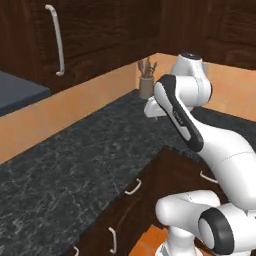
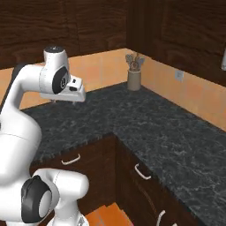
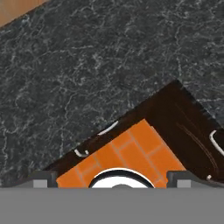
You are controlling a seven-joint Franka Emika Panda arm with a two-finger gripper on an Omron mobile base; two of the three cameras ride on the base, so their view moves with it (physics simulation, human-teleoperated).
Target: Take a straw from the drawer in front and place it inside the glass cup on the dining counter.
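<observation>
Drawers (image 2: 73,161) with curved silver handles sit shut under the black speckled countertop (image 2: 145,119) in the inner corner below you; no straw shows. Your gripper (image 3: 112,177) hangs above the corner, fingertips (image 3: 41,177) spread wide, grasping nothing. Farther back, a utensil holder (image 2: 134,79) stands against the orange backsplash (image 2: 101,66).

This was a home kitchen, rendered rather than real. A black speckled stone countertop (image 2: 145,119) ran in an L along two walls and met at the far corner. Below it stood dark brown wooden cabinets with drawer fronts (image 2: 141,176) bearing small curved silver handles (image 2: 142,172). An orange-tan backsplash (image 2: 194,97) rose behind the counter, and dark wall cupboards (image 1: 100,35) hung above, one with a long silver handle (image 1: 56,39). A utensil holder (image 2: 134,73) stood in the far corner. The floor was orange tile (image 3: 127,153).
</observation>
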